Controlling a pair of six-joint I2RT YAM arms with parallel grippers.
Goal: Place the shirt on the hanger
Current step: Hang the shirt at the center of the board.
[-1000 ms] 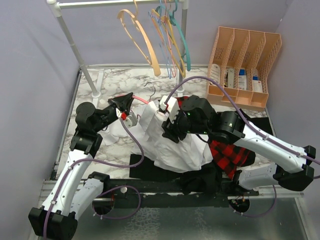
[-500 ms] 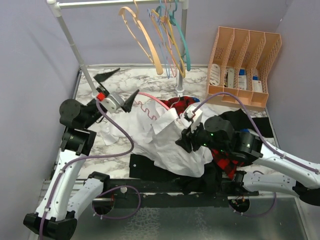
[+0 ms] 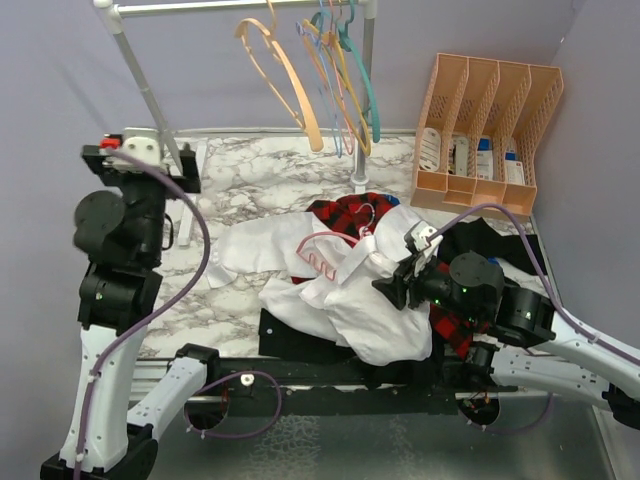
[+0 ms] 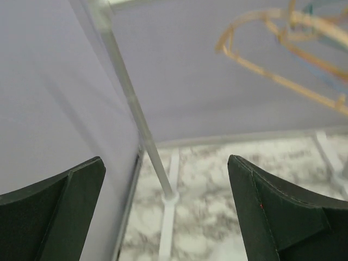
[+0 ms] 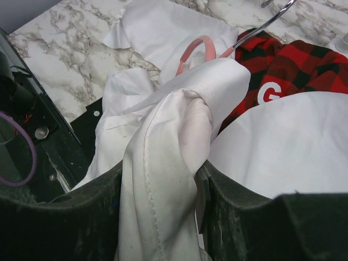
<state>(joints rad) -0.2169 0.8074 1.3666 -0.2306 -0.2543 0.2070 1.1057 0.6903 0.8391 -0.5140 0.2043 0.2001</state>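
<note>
Letter G (image 5: 266, 92), white on the plaid shirt (image 5: 304, 60), shows only in the right wrist view. The shirt (image 3: 340, 300) sprawls on the table (image 3: 260, 180) just left of the plaid shirt, long axis left-back to right-front. The hanger (image 5: 187, 48) lies partly inside it, hook toward the plaid shirt. The right tool (image 5: 163, 185) pinches a shirt fold; the left tool (image 4: 166, 212) gapes wide and empty.

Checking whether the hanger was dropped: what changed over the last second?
The left gripper let go of the pink hanger and swung up and left toward the rack post, open. The right gripper, still clamped on the white shirt, pulled it toward the near right. The hanging hangers and organizer stayed put.
</note>
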